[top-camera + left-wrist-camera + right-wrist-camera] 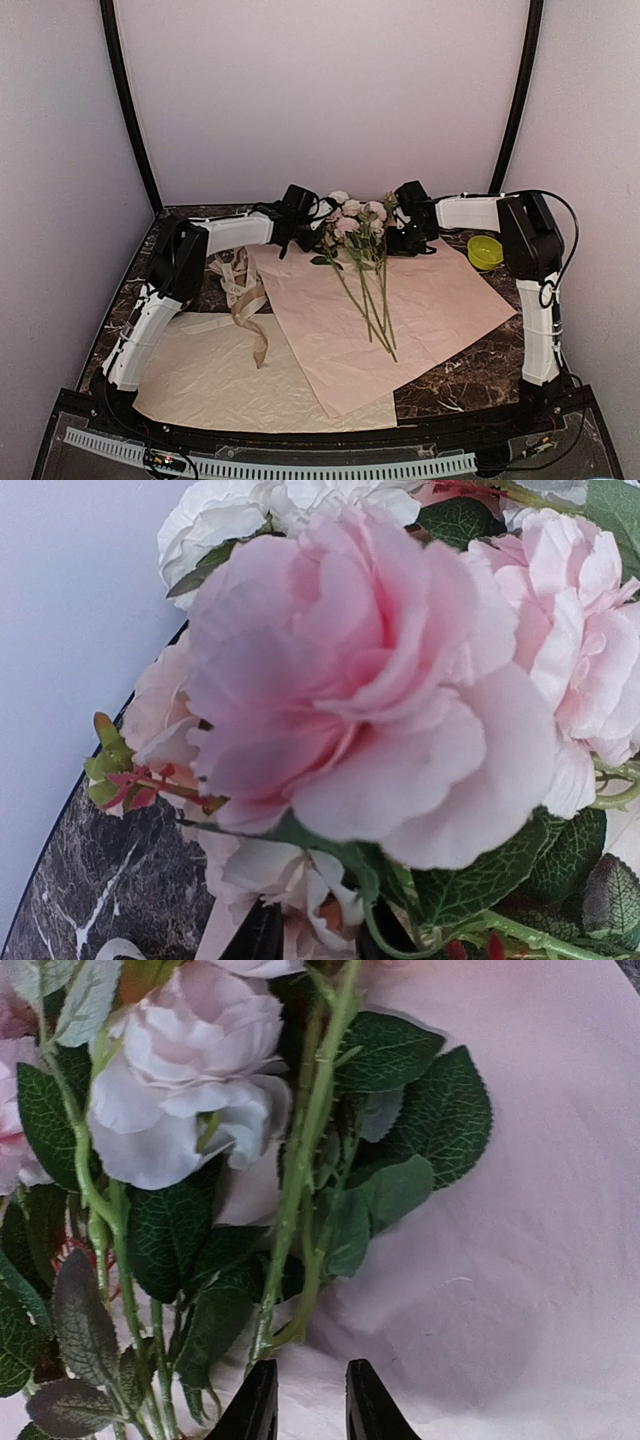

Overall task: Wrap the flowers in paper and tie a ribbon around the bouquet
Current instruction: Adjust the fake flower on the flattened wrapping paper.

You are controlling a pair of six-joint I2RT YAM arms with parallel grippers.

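top external view: the flowers (358, 250) are laid on the pink paper (430, 320), heads between both claws. the right claw (310, 1375) is seen narrowly apart, nothing clamped; how the left claw (312, 232) stands cannot be told.

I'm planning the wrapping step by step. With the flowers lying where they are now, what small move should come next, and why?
Probably draw the right gripper back from the flowers toward the right corner of the paper. The flowers already lie diagonally across the paper, and the right fingers are empty over bare paper beside the stems, so folding a corner over them looks like the sensible start.
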